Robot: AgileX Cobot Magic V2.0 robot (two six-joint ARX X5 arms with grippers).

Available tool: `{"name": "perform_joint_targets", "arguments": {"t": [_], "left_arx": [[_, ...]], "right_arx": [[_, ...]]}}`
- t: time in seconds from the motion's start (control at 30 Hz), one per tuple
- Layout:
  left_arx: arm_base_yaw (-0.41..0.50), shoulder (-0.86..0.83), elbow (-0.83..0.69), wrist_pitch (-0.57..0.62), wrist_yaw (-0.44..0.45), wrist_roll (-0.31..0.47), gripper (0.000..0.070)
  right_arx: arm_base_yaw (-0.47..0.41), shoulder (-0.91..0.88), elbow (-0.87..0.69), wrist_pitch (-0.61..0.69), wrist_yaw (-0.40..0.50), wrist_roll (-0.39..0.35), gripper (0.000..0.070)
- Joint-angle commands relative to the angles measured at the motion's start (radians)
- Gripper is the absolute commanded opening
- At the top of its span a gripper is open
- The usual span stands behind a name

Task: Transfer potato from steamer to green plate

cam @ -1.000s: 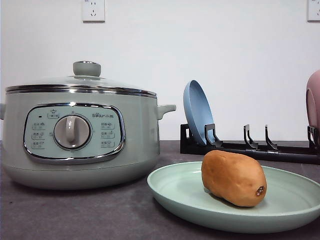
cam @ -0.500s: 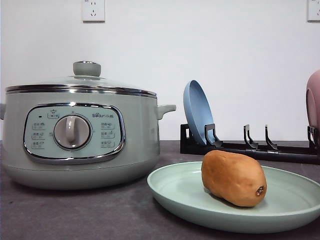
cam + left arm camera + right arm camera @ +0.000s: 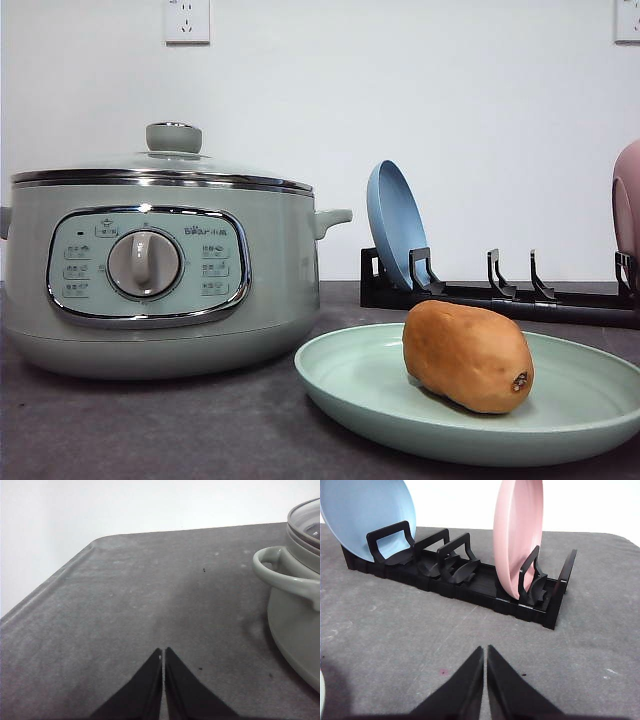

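looks like the transfer's basically done: the potato (image 3: 467, 356) is lying on the green plate (image 3: 350, 385), just right of the steamer (image 3: 150, 270), whose lid is on. nothing left but parking the arms, i'd say. left gripper (image 3: 163, 652) is clenched and empty over bare table near the steamer's handle; right gripper (image 3: 485, 650) is clenched too, facing the dish rack (image 3: 470, 587), well apart from the potato.

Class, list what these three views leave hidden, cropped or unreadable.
- Steamer interior: front view, hidden by its wall and lid.
- Panel button labels: front view, too small to read.
- Pink plate: front view, cut off by the right edge.
- Potato underside: front view, hidden against the green plate.
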Motion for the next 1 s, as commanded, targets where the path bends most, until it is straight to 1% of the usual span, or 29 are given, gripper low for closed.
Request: {"name": "perform_joint_targets", "arguments": {"t": [0.0,0.97], "left_arx": [[0.003,-0.001,-0.020,-0.007,-0.003,-0.002,0.0000],[0.003,-0.002,-0.020,-0.007,-0.003,-0.002,0.0000]], "right_arx": [[0.000,-0.001,-0.005,0.011,0.001,0.018,0.0000],[0.000,-0.001,-0.005,0.011,0.001,0.018,0.0000]]}}
